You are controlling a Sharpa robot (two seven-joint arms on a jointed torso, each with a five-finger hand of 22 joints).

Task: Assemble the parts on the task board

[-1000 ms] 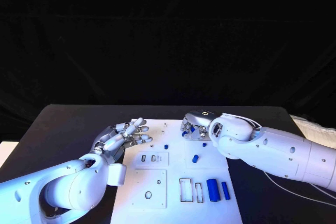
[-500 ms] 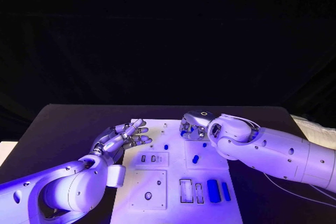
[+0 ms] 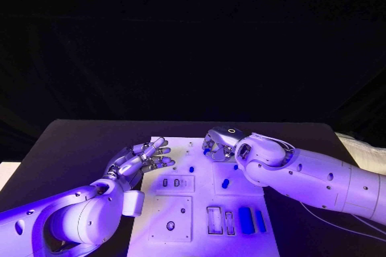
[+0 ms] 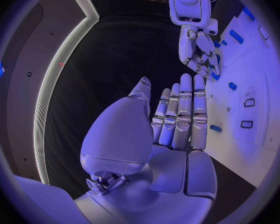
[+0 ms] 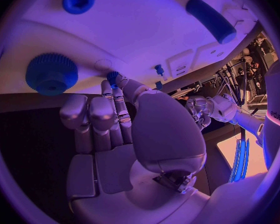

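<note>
Your right hand (image 3: pixel 218 146) curls over the task board's (image 3: pixel 201 212) far end, carrying a small blue part (image 5: pixel 112 76) at its fingertips, while your left hand (image 3: pixel 143 158) hovers spread and empty, likely waiting

A black cloth-covered surface (image 3: pixel 72 140) fills the lower half of the head view, and behind it hangs a dark, faintly creased curtain (image 3: pixel 193 56). A pale edge (image 3: pixel 363 148) shows just past the surface's far right corner. In the left wrist view, a bright light strip (image 4: pixel 59 64) curves along a grey wall panel (image 4: pixel 18 69).
</note>
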